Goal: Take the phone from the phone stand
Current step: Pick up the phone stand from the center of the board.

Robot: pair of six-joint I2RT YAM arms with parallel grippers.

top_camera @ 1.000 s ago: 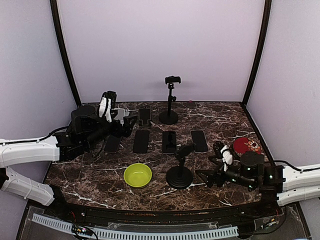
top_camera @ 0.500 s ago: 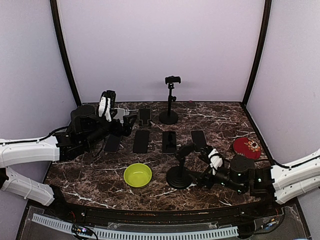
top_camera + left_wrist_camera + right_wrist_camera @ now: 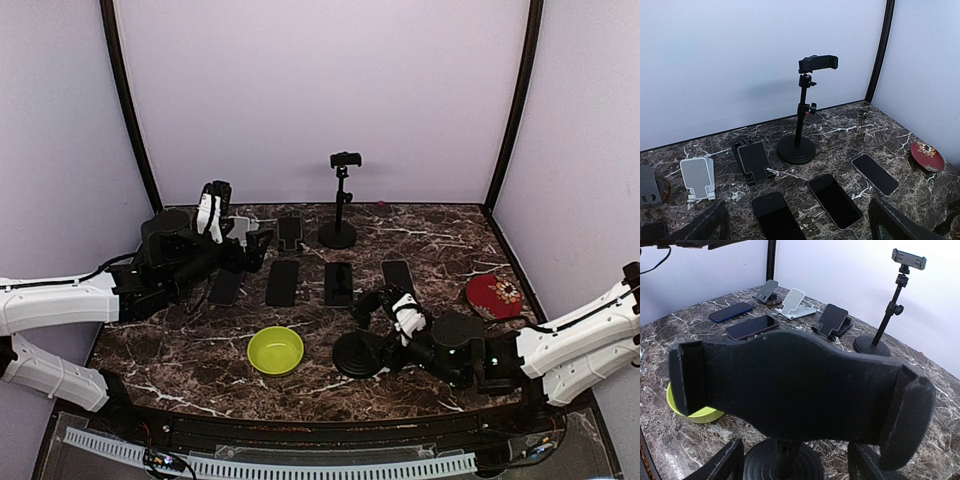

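Dark veined marble for a tabletop [image 3: 440, 235], pale lilac walls on three sides. Near the front middle, a black phone stand [image 3: 358, 352] with a round base and a clamp [image 3: 371, 300] on a short stem. Just right of that clamp, low over the marble, the right gripper [image 3: 396, 310]: released, fingers [image 3: 722, 465] well apart on either side of the stem, clasping nothing. From the right wrist, the clamp's broad black front, end to end across the view; no phone in it. Behind the stand, flat on the marble, a row of dark handsets [image 3: 283, 282]. Farther back, a tall stand [image 3: 340, 215], a black folding rest [image 3: 752, 160] and a white folding rest [image 3: 696, 176]. Left of the phone stand, a lime bowl [image 3: 276, 350]; near the right edge, a red dish [image 3: 494, 291]. At the rear left, raised off the marble, the left gripper [image 3: 212, 208]: released too, fingers [image 3: 705, 227] spread wide, empty
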